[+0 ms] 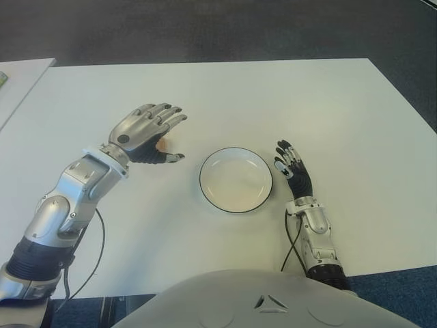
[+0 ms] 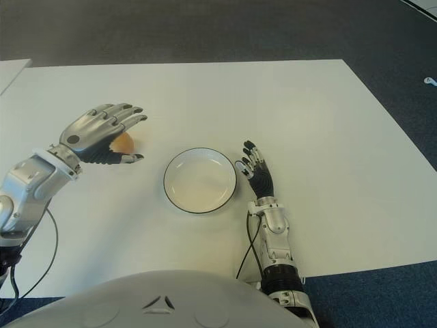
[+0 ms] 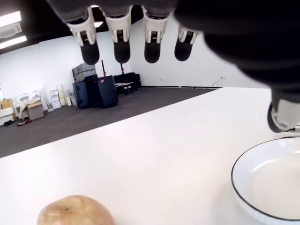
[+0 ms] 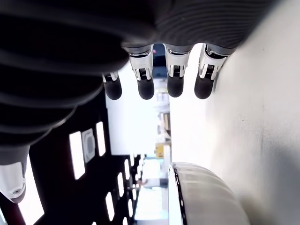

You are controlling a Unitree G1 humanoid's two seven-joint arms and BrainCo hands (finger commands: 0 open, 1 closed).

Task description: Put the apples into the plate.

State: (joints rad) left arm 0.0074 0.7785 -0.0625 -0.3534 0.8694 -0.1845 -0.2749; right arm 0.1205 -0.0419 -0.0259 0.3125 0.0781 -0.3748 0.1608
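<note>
— White table (image 1: 341, 102), empty plate (image 1: 235, 180) near its middle. Where's the apple (image 2: 123, 143)?
— Left of the plate, under the left hand (image 1: 147, 133), whose spread fingers hover over it, holding nothing, likely poised to grasp.
— Hidden from the head?
— Mostly; the left wrist view shows it bare. The right hand (image 1: 293, 169) shows just right of the plate, fingers relaxed.

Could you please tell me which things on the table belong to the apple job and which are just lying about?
Job: apple, under the open left hand; empty plate.
Lying about: object at the adjoining table's edge; small white thing on the floor. Right hand idle beside the plate, on its right.
</note>
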